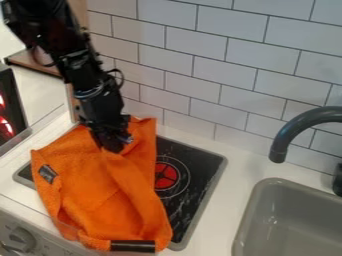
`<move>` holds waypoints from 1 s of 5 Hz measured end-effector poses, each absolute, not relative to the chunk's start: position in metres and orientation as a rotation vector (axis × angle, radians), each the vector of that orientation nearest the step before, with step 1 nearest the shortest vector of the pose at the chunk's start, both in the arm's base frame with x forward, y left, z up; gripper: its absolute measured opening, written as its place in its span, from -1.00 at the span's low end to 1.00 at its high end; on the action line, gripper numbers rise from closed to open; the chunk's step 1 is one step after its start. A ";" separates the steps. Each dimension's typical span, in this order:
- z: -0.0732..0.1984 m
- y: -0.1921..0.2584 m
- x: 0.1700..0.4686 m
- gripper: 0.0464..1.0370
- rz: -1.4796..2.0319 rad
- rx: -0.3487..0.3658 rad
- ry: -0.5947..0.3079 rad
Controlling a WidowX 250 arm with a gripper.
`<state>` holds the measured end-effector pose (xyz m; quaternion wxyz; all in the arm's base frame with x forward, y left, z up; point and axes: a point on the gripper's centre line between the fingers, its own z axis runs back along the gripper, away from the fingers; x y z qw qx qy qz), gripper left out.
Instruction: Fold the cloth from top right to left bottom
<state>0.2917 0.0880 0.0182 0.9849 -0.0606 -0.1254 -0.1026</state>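
Cloth: the orange cloth (110, 185) lay spread but rumpled over the stove top (195, 200), covering much of its left part and reaching to the front of the table (224, 220).
Gripper: the black gripper (115, 145) hung down at the upper part of the cloth, touching it; whether it had hold of the fabric could not be told.
Top right corner: the cloth rose in a peak behind the gripper, near the tiled wall (200, 65). If the contact point was inward of the true corner, a pull would probably have dragged a bunch of fabric and left the corner behind.
Creases: folds ran down from the gripper; with that slack, the fold line would likely have come out crooked.
Thickness: a shallow hold on soft cloth could have slipped partway, and pressing too low could have pinned it to the stove top.
Lower edge: the dark strip (132, 245) lay at the front, well to the right of the knob (22, 237). With nothing holding that end, a long pull toward the lower left might have slid the whole cloth over the front edge instead of folding it.
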 end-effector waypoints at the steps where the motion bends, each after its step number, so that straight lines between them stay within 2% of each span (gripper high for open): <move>1: -0.002 0.097 0.286 -0.90 -0.194 -0.129 -0.243; 2: -0.011 0.100 0.282 -0.54 -0.187 -0.129 -0.220; 4: -0.011 0.098 0.282 0.68 -0.188 -0.147 -0.207; 5: -0.008 0.098 0.283 0.96 -0.193 -0.154 -0.205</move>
